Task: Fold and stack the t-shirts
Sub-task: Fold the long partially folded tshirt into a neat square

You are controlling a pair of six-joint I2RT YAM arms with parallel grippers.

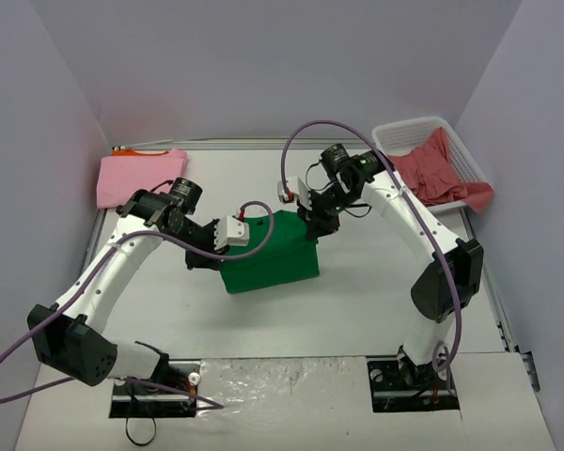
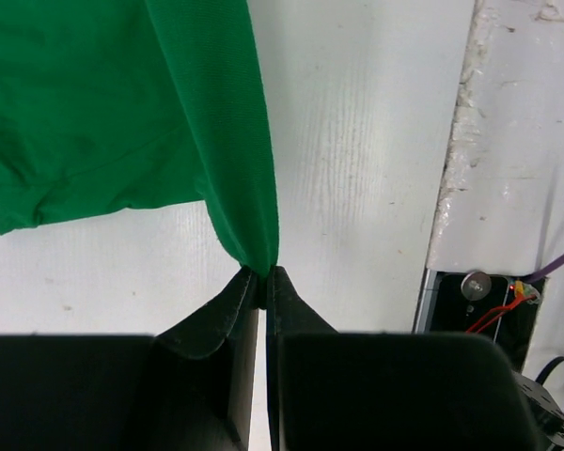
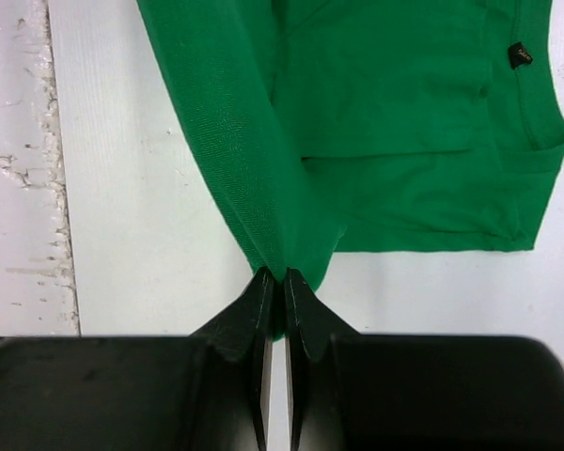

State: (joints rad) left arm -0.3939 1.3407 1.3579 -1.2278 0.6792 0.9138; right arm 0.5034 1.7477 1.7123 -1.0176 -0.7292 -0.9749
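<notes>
Since both pincers clench the green t-shirt [image 1: 271,254], left gripper [image 2: 264,277] at its left end & right gripper [image 3: 282,277] at its far-right end, that edge is lifted, rest lying mid-table, prob. to carry a fold over. Pink t-shirt [image 1: 139,176] lies folded far left.

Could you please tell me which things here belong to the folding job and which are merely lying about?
Job: green t-shirt, pink t-shirt, orange t-shirt, coral red t-shirt.
Lying about: white basket.
</notes>
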